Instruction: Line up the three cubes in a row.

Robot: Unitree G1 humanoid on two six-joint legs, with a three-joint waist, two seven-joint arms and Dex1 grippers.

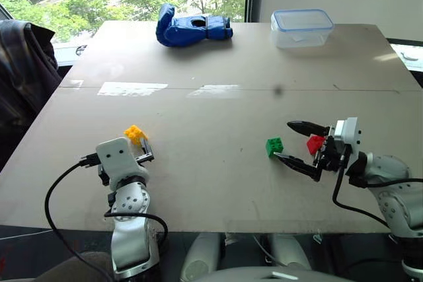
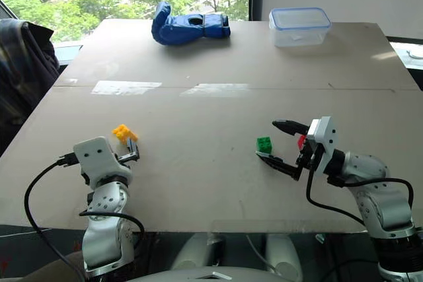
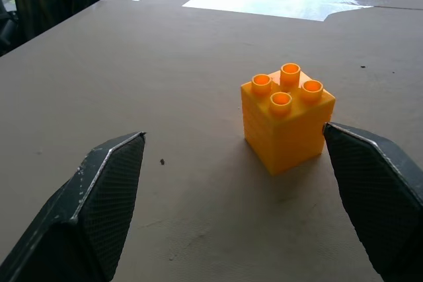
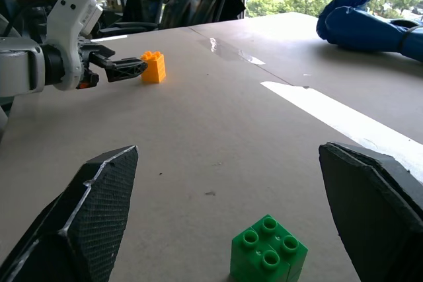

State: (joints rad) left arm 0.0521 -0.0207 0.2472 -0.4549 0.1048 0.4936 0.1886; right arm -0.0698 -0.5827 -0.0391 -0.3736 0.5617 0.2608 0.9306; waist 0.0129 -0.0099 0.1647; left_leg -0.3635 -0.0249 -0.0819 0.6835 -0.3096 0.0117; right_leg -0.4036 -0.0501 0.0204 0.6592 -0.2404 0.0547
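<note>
Sitting lidded at table's far edge: clear box [image 1: 302,28].

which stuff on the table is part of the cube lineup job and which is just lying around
Part of the job: yellow cube, green cube, red cube.
Just lying about: blue glove, clear lidded box, both at the table's far edge.

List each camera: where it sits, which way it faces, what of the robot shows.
Left eye: on the head, looking forward and down at the table; both arms show.
Right eye: beside it, same scene.
Left wrist: looks along the open left pincer at the yellow cube.
Right wrist: looks along the open right pincer at the green cube.
Shared: both wrist views show the yellow cube.
</note>
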